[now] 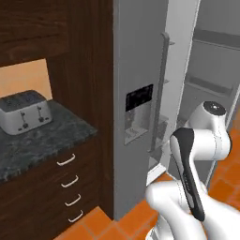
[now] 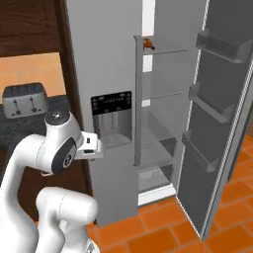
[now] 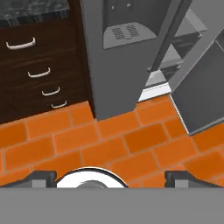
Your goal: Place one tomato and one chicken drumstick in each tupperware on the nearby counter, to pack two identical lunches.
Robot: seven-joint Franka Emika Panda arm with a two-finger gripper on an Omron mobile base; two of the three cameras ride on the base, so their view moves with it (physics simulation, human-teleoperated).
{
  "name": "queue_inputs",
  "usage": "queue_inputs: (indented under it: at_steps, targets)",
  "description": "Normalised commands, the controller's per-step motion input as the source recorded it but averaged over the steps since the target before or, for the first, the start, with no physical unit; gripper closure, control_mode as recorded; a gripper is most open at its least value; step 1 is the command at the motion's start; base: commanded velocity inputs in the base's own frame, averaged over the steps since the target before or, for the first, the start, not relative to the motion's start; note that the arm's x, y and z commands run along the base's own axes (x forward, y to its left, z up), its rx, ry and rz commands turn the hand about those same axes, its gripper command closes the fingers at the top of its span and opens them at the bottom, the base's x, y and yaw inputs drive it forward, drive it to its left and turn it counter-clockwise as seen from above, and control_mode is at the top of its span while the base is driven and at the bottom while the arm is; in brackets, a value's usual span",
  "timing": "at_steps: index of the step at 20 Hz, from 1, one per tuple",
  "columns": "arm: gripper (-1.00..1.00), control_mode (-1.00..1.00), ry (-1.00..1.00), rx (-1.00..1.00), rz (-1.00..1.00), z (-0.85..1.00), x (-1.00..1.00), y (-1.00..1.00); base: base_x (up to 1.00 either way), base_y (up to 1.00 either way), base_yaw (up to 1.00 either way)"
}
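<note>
In the left base view, the toaster [image 1: 24,111] sits at about nine o'clock on the counter [image 1: 42,140], above dark drawers [image 1: 70,187] with silver handles; neither a tupperware nor a tomato can be made out anywhere in these pictures. Toward the middle stands the grey fridge [image 1: 136,70], its dispenser panel [image 2: 112,114] facing the robot in the right base view, and to the right its door [image 2: 217,123] hangs wide open with bare door shelves. High in the open compartment, at about twelve o'clock in the right base view, a small brownish-orange item [image 2: 147,44] lies on the top shelf; it may be a drumstick, but it is too small to tell. The arm [image 2: 59,148] is folded close to the base, and the hand view looks down at the orange tile floor [image 3: 109,144] in front of the fridge, where the gripper [image 3: 111,177] shows its jaws spread wide at the bottom edge with nothing between them. The step in hand appears to be fetching food from the fridge. The next move likely calls for raising the hand and reaching up into the open compartment toward that top shelf, keeping clear of the door's edge.
</note>
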Motion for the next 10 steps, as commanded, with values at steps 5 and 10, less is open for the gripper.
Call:
queue_inputs:
  at_steps: [5,10]
  targets:
    - [-1.00,1.00,0.00,0.00,0.00,0.00,0.00,0.00,0.99,-0.60,-0.34]
    - [-1.00,1.00,0.00,0.00,0.00,0.00,0.00,0.00,1.00,-0.09,0.08]
